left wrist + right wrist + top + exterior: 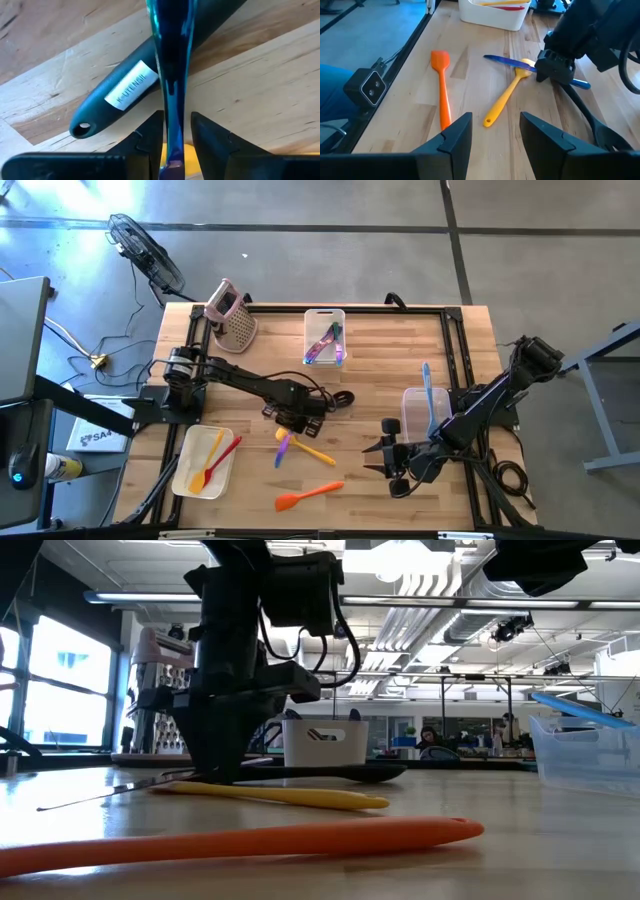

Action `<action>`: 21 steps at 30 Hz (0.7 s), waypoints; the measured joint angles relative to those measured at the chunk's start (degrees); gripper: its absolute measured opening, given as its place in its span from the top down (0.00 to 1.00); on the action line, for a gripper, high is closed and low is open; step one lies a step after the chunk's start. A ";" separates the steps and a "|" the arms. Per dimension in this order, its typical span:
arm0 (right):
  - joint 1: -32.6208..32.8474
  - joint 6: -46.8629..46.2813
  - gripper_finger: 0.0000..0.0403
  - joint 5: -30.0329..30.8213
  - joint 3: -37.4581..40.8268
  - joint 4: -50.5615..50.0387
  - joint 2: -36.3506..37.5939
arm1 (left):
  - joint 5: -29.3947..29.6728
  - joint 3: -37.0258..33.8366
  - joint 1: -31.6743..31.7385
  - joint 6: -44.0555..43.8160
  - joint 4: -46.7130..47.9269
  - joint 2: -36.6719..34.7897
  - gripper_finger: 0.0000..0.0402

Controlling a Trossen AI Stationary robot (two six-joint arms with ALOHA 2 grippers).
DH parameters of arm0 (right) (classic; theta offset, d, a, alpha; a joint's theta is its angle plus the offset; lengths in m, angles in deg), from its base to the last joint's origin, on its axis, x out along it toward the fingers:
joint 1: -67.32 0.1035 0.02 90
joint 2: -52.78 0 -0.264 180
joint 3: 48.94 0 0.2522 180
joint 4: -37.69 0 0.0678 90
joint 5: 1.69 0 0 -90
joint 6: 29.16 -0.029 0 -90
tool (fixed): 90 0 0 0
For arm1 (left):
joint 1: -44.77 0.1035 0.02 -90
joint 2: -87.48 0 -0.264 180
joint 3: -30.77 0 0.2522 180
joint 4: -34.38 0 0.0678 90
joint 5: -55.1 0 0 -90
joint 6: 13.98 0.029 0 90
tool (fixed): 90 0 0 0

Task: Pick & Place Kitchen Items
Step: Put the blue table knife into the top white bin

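My left gripper (293,423) is down at the table's middle, part open around a blue utensil (502,60). The utensil lies across the head of a yellow spoon (315,452). A black utensil (115,95) with a white label lies under the blue one. An orange spatula (310,495) lies near the front edge. My right gripper (377,460) is open and empty, right of the spoon, and points toward the left gripper. My left gripper has the blue utensil's slim handle (174,107) between its two fingers, partway along its length. The fingers come from above, pointing down, and lie across the handle. The utensil stays low over the table, on the yellow spoon's head (526,64).
A white bin (190,480) at the front left holds a yellow and a red utensil. A white bin (322,315) at the back holds purple and green ones. A clear bin (412,415) at the right holds a blue one. A pink grater (232,315) stands at the back left.
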 joint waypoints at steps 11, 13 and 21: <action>0.00 0.02 0.61 0.00 0.00 -0.02 0.00 | 0.27 -0.13 -0.02 0.40 0.20 0.10 0.92; 0.00 0.02 0.61 0.00 0.00 -0.02 0.00 | 0.30 -0.13 -0.04 0.42 0.17 0.13 0.92; 0.00 0.02 0.61 0.00 0.00 -0.02 0.00 | -0.70 0.35 -0.10 2.13 0.73 0.19 0.92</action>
